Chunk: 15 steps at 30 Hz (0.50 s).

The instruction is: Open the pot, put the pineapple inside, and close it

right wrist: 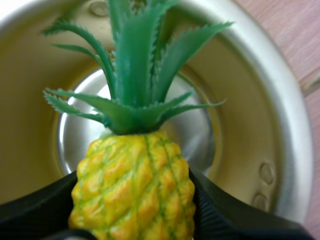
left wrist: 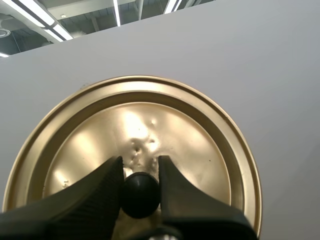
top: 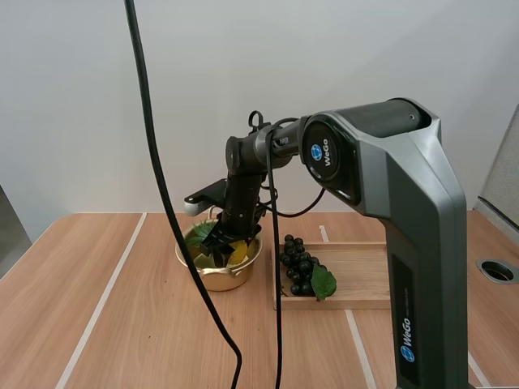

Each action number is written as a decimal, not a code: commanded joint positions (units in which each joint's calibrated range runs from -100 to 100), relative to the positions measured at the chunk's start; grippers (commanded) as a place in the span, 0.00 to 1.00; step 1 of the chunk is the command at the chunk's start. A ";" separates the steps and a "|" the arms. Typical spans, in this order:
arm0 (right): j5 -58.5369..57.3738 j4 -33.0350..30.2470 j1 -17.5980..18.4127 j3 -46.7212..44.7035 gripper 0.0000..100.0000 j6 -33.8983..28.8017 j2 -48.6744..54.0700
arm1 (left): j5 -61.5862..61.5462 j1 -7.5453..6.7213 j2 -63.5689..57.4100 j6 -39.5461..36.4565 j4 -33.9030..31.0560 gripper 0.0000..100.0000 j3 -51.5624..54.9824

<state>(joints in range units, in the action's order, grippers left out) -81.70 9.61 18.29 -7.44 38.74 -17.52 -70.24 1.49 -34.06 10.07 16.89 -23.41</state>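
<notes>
The gold pot (top: 223, 279) stands open on the table, left of the wooden tray. My right gripper (top: 220, 245) reaches down into it, shut on the yellow pineapple (top: 238, 255). In the right wrist view the pineapple (right wrist: 135, 185) is pinched between the two black fingers of my right gripper (right wrist: 132, 200). Its green crown points at the pot's side wall. My left gripper (left wrist: 140, 175) is shut on the black knob (left wrist: 141, 194) of the gold lid (left wrist: 150, 120) and holds it up in front of a grey wall.
A wooden tray (top: 365, 271) lies right of the pot with a bunch of dark grapes (top: 298, 266) and a green leaf at its left end. A round hole (top: 496, 270) is set in the table's right edge. Bare tabletop stretches left of the pot.
</notes>
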 commanded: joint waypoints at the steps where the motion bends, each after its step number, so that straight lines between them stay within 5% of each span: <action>1: 2.42 -0.62 0.01 -0.06 0.00 -1.11 0.45 | 1.15 0.01 -0.11 -0.27 -0.30 0.00 -0.46; 4: 1.33 -2.25 0.01 -0.06 0.07 -1.11 0.45 | 1.15 0.01 0.08 -0.27 -0.33 0.00 -0.46; 12: -3.64 -4.75 0.06 -0.06 0.94 -0.32 0.45 | 0.78 0.01 0.59 -0.27 -0.33 0.00 -0.46; 15: -3.71 -4.75 0.06 -0.06 1.00 0.51 0.45 | 0.78 0.01 0.66 -0.27 -0.33 0.00 -0.46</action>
<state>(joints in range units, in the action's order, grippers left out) -83.88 6.59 18.45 -7.44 38.35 -17.52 -70.88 1.49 -33.46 10.07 16.68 -23.41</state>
